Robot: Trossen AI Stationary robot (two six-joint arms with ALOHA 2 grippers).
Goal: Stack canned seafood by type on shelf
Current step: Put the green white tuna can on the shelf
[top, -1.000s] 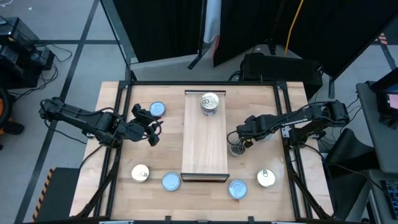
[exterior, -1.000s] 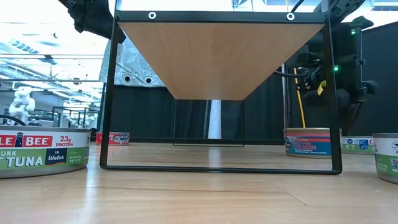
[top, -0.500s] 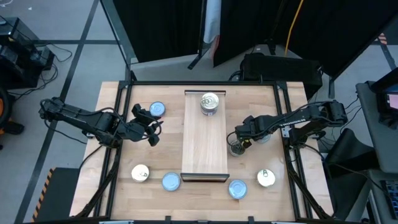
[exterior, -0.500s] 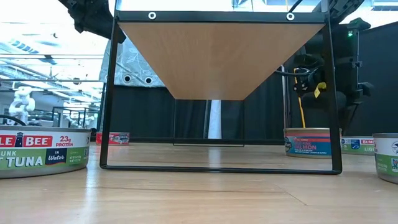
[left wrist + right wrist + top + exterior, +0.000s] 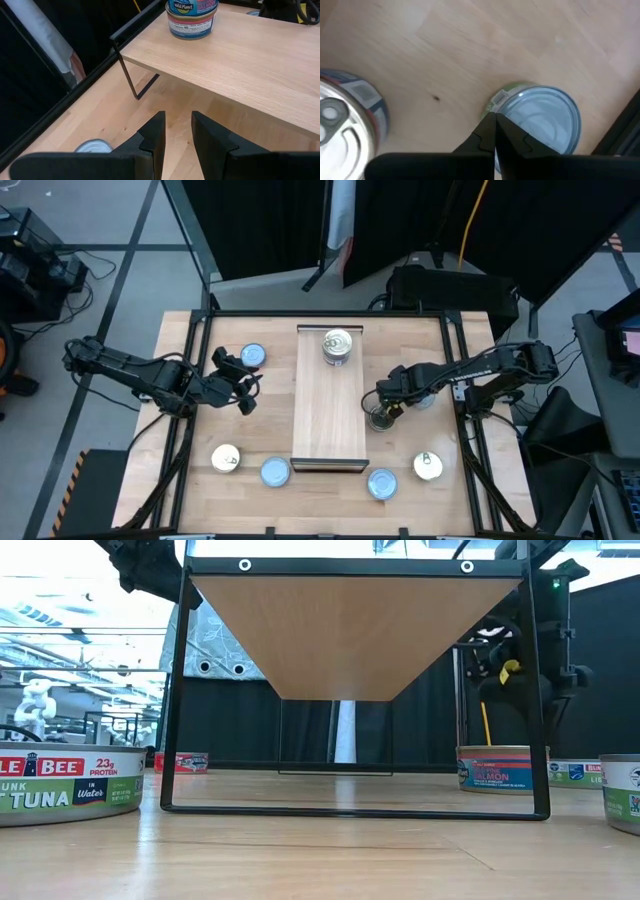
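Note:
The shelf [image 5: 328, 405] is a light-wood board on a black wire frame in the middle of the table. Two stacked tins stand on its far end [image 5: 192, 17]. My right gripper [image 5: 385, 406] hovers shut just right of the shelf, above a silver pull-tab tin [image 5: 380, 418] [image 5: 340, 117] and a blue-topped tin [image 5: 547, 122]. In the low view it [image 5: 497, 650] hangs well above the tabletop. My left gripper [image 5: 247, 390] [image 5: 176, 117] waits left of the shelf, fingers slightly open, holding nothing.
More tins stand on the table: a blue one [image 5: 252, 357] far left, a white one [image 5: 226, 458] and a blue one [image 5: 275, 472] near left, a blue one [image 5: 382, 483] and a white one [image 5: 428, 466] near right. The shelf's black legs [image 5: 178, 690] bound its underside.
My right gripper has drifted slightly toward the shelf and the silver tin, staying shut. No tin has moved.

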